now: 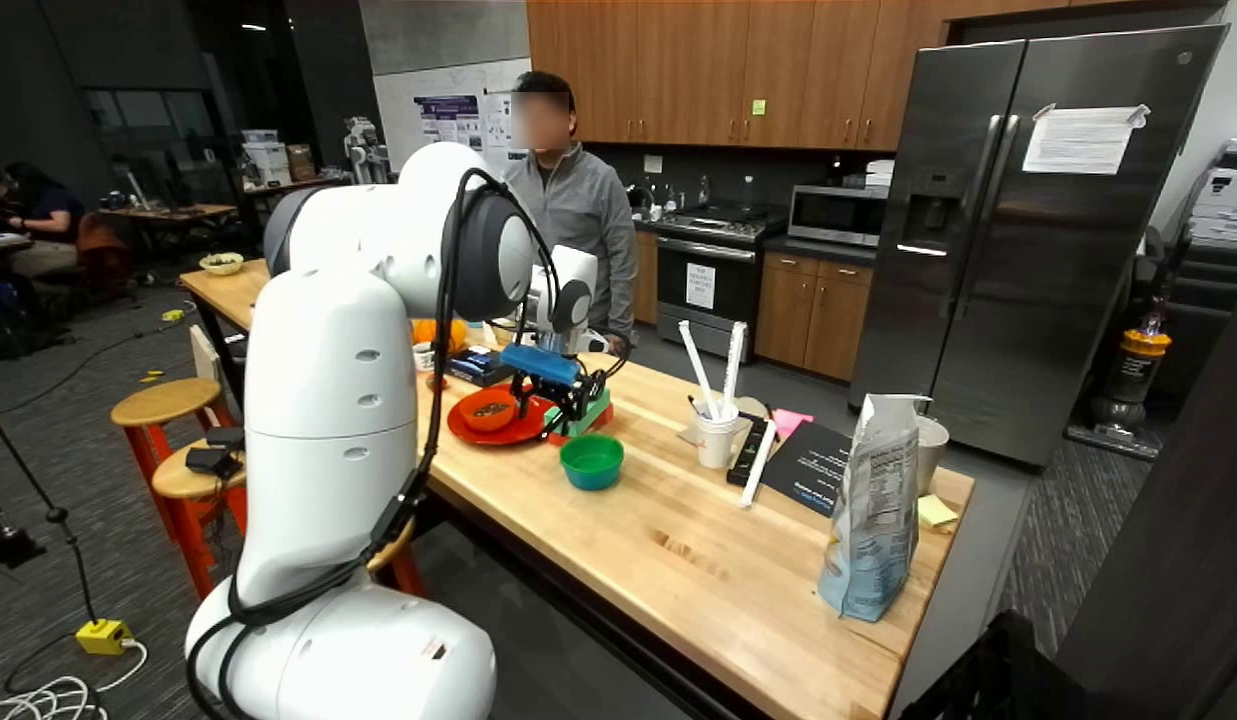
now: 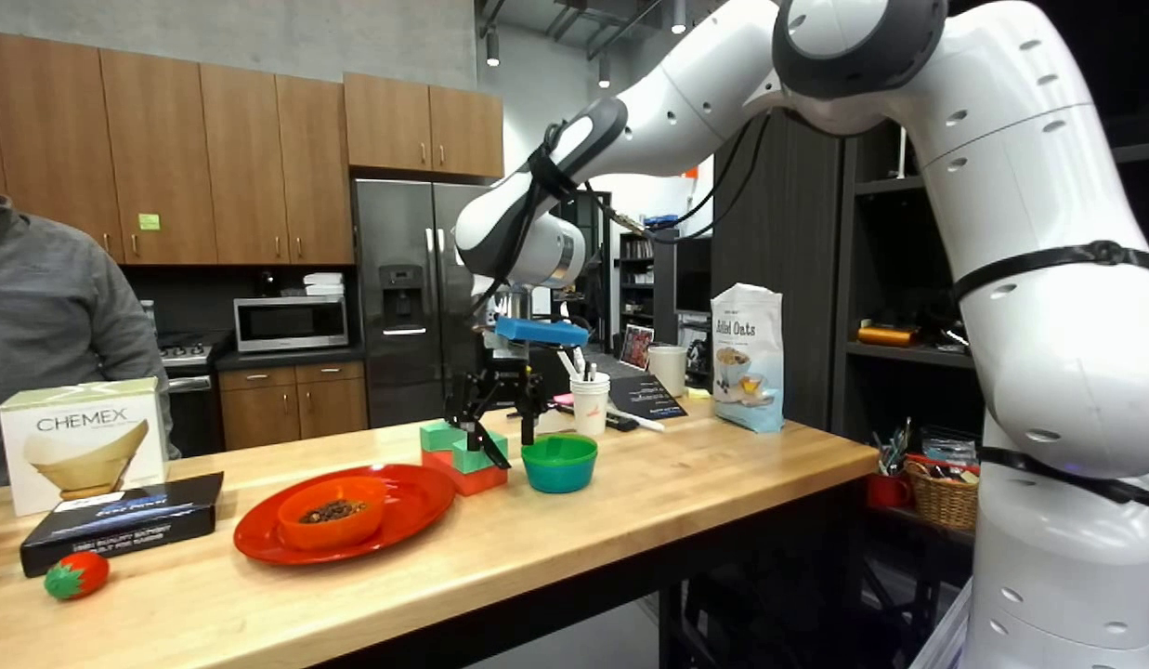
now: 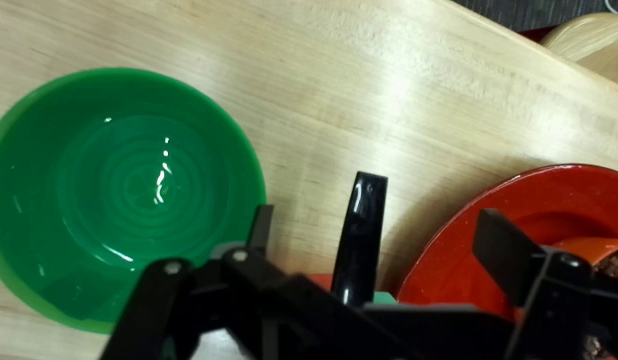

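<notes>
Wrist view, claw (image 3: 376, 212): its two sides stand wide apart and nothing is clamped.
Black handle (image 3: 362, 230): it is between these sides, with a gap at each, and points roughly to a long edge of the surface (image 3: 313, 85).
Shiny face of the handle: I judge it light, stiff, not fragile, a little slippery; better to take it across the middle, where it is free.
Green bowl (image 3: 114, 200): just beside the claw; if they touch, I cannot tell.
In an exterior view, block stack (image 2: 481, 481): between the two long edges; the handle slants before its green top, and the red plate (image 2: 421, 497) is just beside.
In an exterior view, bag (image 1: 868, 520): near the short edge, well apart from the claw.
</notes>
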`<action>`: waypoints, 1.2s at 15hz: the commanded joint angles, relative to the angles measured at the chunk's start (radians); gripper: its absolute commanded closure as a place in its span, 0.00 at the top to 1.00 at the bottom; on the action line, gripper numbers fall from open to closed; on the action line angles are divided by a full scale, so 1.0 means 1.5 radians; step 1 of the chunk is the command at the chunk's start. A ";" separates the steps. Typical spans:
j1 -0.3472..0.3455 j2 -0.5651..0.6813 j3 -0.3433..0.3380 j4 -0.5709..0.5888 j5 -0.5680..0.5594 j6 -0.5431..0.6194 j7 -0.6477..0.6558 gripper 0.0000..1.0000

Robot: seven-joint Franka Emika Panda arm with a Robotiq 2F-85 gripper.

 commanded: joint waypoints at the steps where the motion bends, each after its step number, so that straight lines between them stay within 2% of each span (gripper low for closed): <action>1: 0.003 0.014 -0.001 0.021 -0.009 -0.022 -0.001 1.00; 10: 0.006 0.058 -0.012 0.072 -0.048 -0.019 0.013 1.00; 16: 0.004 0.080 -0.007 0.103 -0.031 -0.016 0.011 1.00; 18: 0.006 0.085 -0.007 0.109 -0.034 -0.020 0.014 0.74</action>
